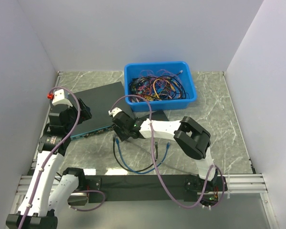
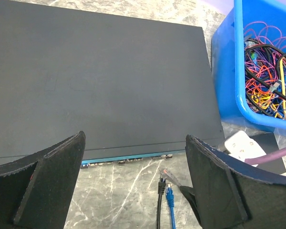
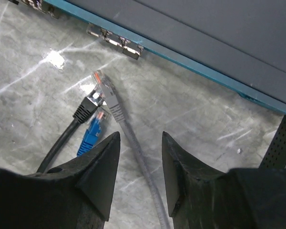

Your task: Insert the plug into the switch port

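Right wrist only: grey cable (image 3: pixel 135 148) between jaws

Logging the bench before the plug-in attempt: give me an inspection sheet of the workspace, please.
Surface: grey marbled tabletop.
Job's things: grey plug lies loose on the tabletop; big black unit is the switch, ports along its front edge.
Clutter: blue bin holds tangled wires.
Pincers: left pincer open above the big black unit; right pincer open, straddling a grey cable.
Cables: black cable and grey cable ends beside the blue plug.
Surroundings: white walls.
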### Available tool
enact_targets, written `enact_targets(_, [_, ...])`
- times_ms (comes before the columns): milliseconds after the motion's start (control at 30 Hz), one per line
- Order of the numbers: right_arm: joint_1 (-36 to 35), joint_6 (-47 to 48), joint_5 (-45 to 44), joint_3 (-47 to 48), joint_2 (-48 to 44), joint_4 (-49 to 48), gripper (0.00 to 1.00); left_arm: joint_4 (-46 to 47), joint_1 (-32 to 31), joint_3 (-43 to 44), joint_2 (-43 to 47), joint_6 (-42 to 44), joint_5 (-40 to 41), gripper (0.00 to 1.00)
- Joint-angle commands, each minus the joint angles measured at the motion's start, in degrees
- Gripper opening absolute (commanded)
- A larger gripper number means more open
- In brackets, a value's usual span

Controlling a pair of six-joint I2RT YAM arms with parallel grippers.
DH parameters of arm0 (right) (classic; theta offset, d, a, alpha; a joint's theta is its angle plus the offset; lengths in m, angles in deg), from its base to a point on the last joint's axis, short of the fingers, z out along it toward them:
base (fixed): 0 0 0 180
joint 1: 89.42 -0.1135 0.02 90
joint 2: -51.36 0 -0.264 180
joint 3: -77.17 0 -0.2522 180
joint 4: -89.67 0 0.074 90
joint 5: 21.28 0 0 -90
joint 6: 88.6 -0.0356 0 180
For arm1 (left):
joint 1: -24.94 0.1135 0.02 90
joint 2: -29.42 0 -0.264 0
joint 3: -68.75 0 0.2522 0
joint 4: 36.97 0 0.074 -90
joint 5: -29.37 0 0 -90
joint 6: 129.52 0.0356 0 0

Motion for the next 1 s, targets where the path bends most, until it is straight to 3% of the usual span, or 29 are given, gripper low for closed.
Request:
enact_targets(0, [-0.73, 0.21, 0.1, 3.2, 1.15, 0.11, 0.47, 1.78, 0.79, 0.32, 0.17, 1.26, -1.77, 0.91])
enact_targets(433, [-1.08, 0.29, -0.16, 6.62, 5.28, 1.07, 0.42, 1.78, 1.85, 0.24, -0.19, 1.26, -3.0, 0.91])
enact_targets(633, [-1.08, 0.29, 0.01, 5.75, 5.54, 0.28, 0.22, 1.69, 1.94, 0.24, -0.8, 1.26, -3.26, 0.91])
enact_targets(767, [-1.08, 0.12, -1.04, 3.64, 3.71, -1.21, 0.02, 1.78, 1.94, 0.24, -1.07, 1.35, -3.35, 0.91])
enact_targets(967, [-1.08, 0.73, -4.28, 1.62, 0.1, -2.0, 0.0, 1.78, 2.03, 0.24, -2.12, 1.26, -3.0, 0.9])
